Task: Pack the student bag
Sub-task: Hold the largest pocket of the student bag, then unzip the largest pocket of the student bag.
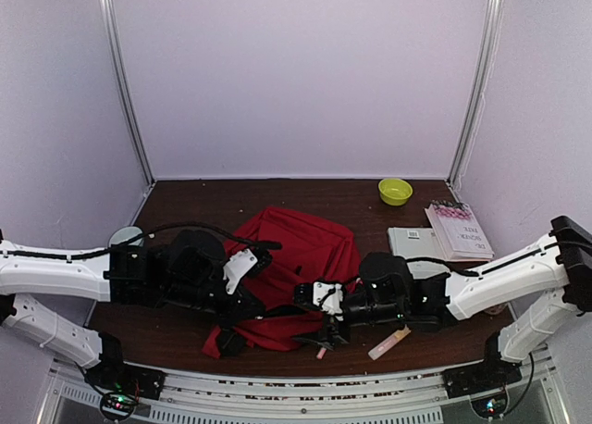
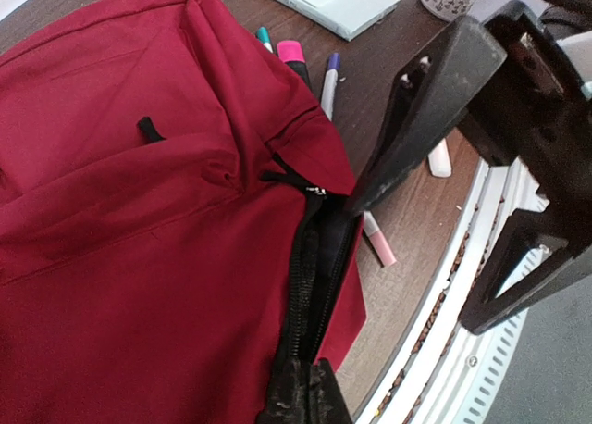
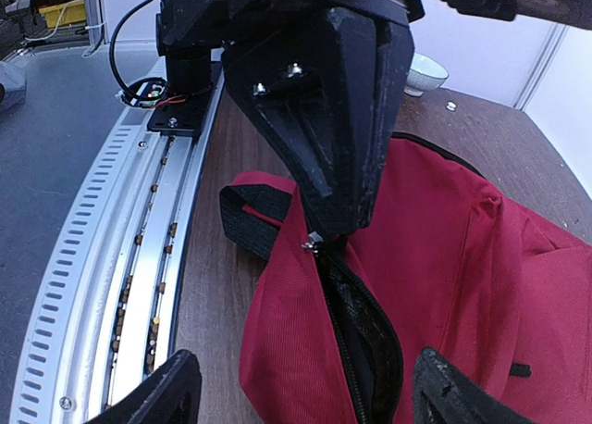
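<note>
Dark-red soft fabric student bag lies mid-way along the brown wooden table, close to its near edge. Your left gripper has its jaws pressed together on the bag's black zip, while your right gripper hangs over it, jaws spread wide.

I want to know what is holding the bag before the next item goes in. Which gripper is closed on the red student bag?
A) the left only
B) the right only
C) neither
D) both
A: the left gripper is pinched shut on the student bag at the end of its zipper, while the right gripper has its jaws wide apart, gripping nothing.
</note>
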`<action>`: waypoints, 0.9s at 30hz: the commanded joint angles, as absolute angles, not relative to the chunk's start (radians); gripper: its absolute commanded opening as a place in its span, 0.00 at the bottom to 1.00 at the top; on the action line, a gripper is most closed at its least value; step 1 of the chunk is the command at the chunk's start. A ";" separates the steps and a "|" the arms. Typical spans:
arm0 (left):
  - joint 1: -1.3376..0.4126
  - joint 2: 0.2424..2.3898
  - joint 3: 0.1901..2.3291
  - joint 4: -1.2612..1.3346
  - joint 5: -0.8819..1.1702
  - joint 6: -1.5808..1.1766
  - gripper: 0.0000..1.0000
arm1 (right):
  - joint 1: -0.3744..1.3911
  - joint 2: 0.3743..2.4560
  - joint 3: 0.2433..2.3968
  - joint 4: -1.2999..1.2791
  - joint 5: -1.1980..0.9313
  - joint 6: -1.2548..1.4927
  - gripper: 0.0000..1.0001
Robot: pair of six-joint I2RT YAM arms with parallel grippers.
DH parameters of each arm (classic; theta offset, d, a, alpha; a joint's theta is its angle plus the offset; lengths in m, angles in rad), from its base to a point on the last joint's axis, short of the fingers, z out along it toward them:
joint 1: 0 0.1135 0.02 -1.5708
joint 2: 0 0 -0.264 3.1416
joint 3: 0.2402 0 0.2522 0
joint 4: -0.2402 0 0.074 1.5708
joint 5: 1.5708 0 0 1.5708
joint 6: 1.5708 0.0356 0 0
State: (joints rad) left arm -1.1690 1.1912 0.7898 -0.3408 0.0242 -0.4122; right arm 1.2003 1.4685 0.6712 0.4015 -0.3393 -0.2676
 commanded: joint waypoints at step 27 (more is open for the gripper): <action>-1.160 1.124 0.824 -0.472 -0.091 -0.468 0.00 | 1.243 1.660 0.675 0.658 -0.233 -0.233 0.00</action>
